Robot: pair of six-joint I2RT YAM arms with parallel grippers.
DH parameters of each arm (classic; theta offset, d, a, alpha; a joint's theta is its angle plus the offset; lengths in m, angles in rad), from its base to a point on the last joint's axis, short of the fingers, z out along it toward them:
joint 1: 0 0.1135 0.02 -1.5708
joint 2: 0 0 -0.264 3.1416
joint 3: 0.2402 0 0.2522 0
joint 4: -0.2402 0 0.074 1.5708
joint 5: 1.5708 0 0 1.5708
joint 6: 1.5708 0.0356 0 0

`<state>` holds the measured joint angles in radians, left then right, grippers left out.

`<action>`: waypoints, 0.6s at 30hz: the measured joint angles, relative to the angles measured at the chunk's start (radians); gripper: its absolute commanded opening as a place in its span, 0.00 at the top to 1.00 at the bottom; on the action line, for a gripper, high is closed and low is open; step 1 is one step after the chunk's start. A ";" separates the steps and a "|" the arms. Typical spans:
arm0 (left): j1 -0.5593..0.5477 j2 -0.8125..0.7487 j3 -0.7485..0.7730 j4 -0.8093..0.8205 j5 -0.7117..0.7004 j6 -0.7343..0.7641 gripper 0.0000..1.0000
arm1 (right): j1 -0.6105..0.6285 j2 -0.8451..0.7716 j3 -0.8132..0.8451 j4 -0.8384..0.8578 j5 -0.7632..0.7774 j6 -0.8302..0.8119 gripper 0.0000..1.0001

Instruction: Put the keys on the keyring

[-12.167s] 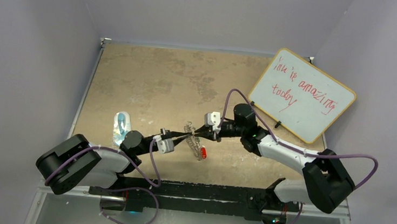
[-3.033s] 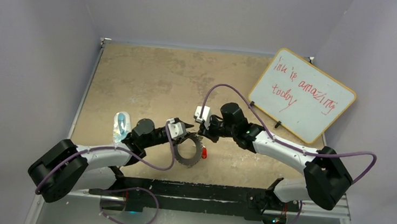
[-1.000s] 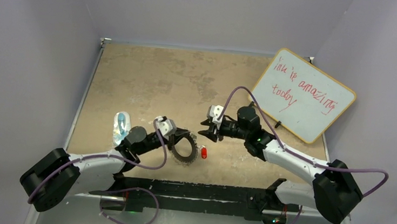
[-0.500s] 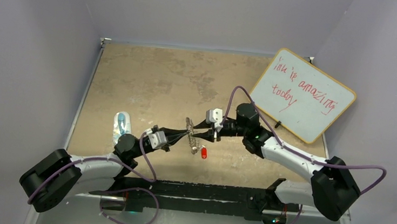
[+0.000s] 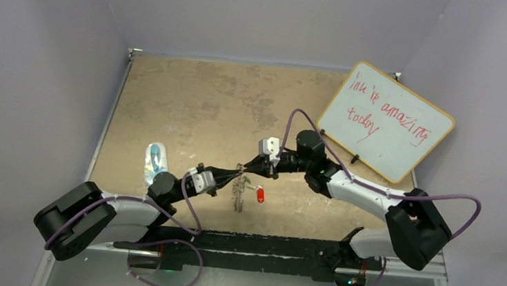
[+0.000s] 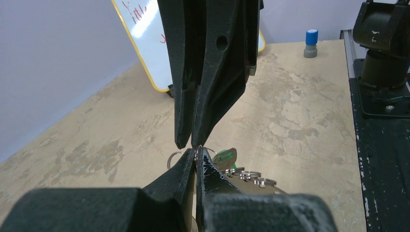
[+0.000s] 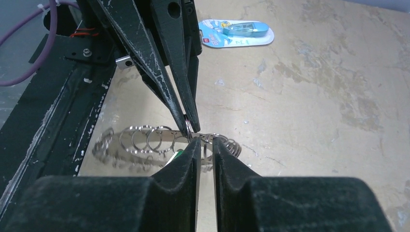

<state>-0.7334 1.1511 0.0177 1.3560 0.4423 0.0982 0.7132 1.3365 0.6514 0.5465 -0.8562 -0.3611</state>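
Here the tan table [image 5: 192,103] carries little besides the propped whiteboard [image 5: 385,121] at the far right and a clear blister pack [image 5: 154,162] at the left, both well apart from the work, which is lifted off the surface near the front middle where the two arms meet tip to tip. The left gripper [image 6: 195,155] has its fingers pressed together on the thin edge of the keyring [image 7: 145,138], holding it edge-up so its fringe of small loops hangs below the pinch. The right gripper [image 7: 206,143] stands opposite with only a narrow slit between its fingers, a small loop sitting in that slit; whether it truly pinches the loop I cannot tell. The red-headed key [image 5: 260,196] lies on the table just beside the hanging ring, not yet threaded. The green-headed key [image 6: 225,156] sits tucked against the loops right behind the left fingertips, and I cannot tell whether it is already on. As I judge it, the step is to catch and part one loop, so the left arm should keep the ring rigid. The right should bite a single loop squarely rather than several, pulling gently along the ring's plane. A sideways tug could twist the ring out of the left pinch.
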 measured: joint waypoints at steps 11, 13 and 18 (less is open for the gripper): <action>0.000 0.035 0.000 0.035 0.006 0.001 1.00 | -0.001 0.023 0.000 0.020 -0.028 -0.017 0.76; 0.000 0.041 0.000 0.035 0.008 0.001 1.00 | -0.001 0.026 0.000 0.016 -0.025 -0.023 0.75; 0.000 0.046 0.000 0.039 0.008 0.001 1.00 | -0.001 0.014 0.000 -0.002 -0.009 -0.038 0.73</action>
<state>-0.7338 1.1973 0.0174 1.3945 0.4500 0.0994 0.7120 1.3506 0.6514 0.5446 -0.8654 -0.3992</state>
